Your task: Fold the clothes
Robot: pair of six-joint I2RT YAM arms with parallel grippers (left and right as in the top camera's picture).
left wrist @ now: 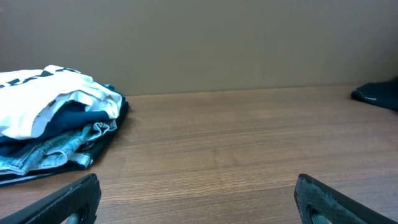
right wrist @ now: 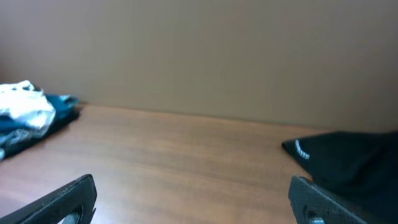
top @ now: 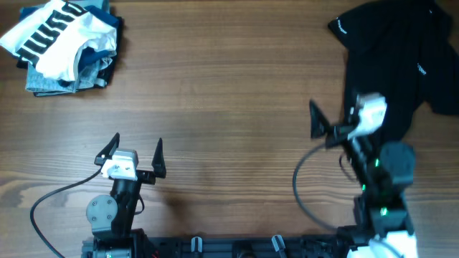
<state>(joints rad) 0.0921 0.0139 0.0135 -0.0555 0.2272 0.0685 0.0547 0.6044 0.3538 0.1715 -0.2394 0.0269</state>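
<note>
A crumpled black garment (top: 398, 54) lies at the table's far right; it also shows in the right wrist view (right wrist: 351, 163) and as an edge in the left wrist view (left wrist: 379, 94). My right gripper (top: 336, 115) is open and empty, its right finger over the garment's lower left edge (right wrist: 193, 202). My left gripper (top: 134, 150) is open and empty over bare wood near the front left (left wrist: 196, 202).
A pile of folded clothes (top: 64, 43), white striped on top with blue and denim beneath, sits at the far left corner; it shows in the left wrist view (left wrist: 53, 121) and the right wrist view (right wrist: 28, 121). Bare wooden table (top: 229, 93) lies between the pile and the black garment.
</note>
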